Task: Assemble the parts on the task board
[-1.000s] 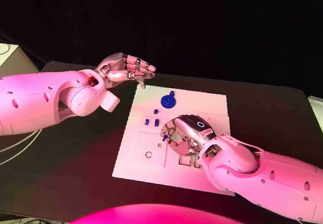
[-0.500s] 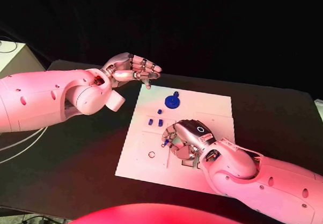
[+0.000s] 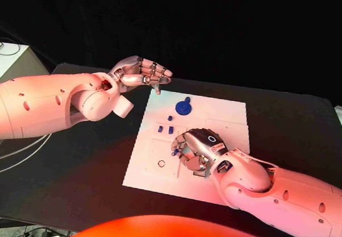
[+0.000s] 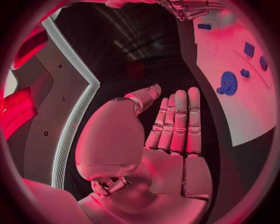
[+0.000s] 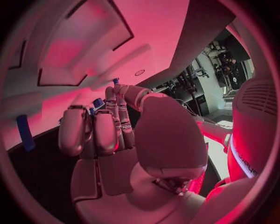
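the board [image 3: 221,115] was a white rectangular plate lying flat at the middle of the black table [image 3: 302,126], its face cut with shallow square and rectangular outlines and one small round hole [image 3: 160,164] near its left edge. on its far part we saw a blue gear [image 3: 181,106], round and toothed with a short stub pointing away from the robot. just nearer than it lay a tiny blue piece [image 3: 170,118], and nearer again two small blue blocks [image 3: 164,129] stood side by side. in the left wrist view the gear [image 4: 227,83] and the small blue pieces [image 4: 249,49] showed on the same white plate [image 4: 245,112].

the right hand [image 3: 198,150] was low over the board's middle, palm down, fingers curled toward the plate. a small blue part [image 3: 174,151] showed at its fingertips, and the right wrist view had blue bits [image 5: 98,102] just beyond the fingers; we could not tell whether the hand was gripping one or only touching it.

the left hand [image 3: 140,72] hung above the table just off the board's far left corner, apart from the plate. its fingers lay together, half curled, thumb beside them, with nothing in it.
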### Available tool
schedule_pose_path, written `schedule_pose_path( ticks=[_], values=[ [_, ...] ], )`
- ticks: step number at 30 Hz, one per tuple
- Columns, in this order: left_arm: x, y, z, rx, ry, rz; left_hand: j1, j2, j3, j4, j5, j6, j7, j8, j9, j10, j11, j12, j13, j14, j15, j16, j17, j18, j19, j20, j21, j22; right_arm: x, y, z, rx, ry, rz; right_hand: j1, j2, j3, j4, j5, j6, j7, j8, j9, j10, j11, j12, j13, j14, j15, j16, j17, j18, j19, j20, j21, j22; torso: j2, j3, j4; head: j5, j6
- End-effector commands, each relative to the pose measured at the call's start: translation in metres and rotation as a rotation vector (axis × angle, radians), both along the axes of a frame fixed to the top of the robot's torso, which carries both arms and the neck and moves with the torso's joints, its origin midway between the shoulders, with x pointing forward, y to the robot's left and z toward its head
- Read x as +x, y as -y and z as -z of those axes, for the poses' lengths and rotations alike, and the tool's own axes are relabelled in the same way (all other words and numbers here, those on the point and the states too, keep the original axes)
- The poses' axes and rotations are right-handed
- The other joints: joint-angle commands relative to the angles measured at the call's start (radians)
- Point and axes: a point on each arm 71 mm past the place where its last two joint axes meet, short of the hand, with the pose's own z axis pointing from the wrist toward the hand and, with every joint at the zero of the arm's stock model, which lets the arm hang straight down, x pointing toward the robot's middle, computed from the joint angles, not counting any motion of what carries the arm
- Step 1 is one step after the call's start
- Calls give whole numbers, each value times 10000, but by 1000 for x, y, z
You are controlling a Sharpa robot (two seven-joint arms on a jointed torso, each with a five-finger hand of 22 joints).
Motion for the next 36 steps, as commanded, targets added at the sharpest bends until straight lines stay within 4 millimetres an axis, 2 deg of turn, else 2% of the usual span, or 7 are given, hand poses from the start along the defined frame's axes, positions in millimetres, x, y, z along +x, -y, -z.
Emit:
schedule_pose_path(
  ticks=[1, 29, 36],
  values=[
    [-1, 2, -1, -121, -52, 174, 85, 22, -31, -6, 27, -75, -16, -60, -14, -87, -1, 68, -9, 6, 40, -45, -14, 137, 71, -23, -35, -9, -1, -1, 1, -165, 104, -70, -12, 93, 65, -10, 32, 56, 14, 69, 16, 218, -150, -9, 16, 335, -84, 22, -9, -74, 40, -8, -53, 248, -4, -2, 3, 9, 2],
    [-1, 2, 0, -93, -140, 219, 81, 25, -53, 3, 28, -85, -12, -58, -19, -112, 4, 88, -14, 0, 47, -53, -22, 138, 78, -15, -63, -31, 0, -7, 6, -613, -63, -202, -49, 86, 86, -30, 21, 39, 24, 83, 50, 226, -143, -26, 18, 332, -78, 40, -11, -72, 32, -5, -60, 251, -6, -11, -4, 42, 2],
    [-1, 2, 0, -87, -158, 229, 81, 25, -53, 3, 28, -85, -12, -58, -19, -112, 4, 88, -14, 0, 47, -53, -22, 138, 78, -15, -63, -31, 0, -9, 10, -979, -283, -423, -274, -23, -26, -47, -91, -164, 104, 66, 145, -28, -50, -141, -27, 261, 0, -53, -220, 4, -172, 52, -441, 28, 0, -3, 1, 39, 2]
  ],
)
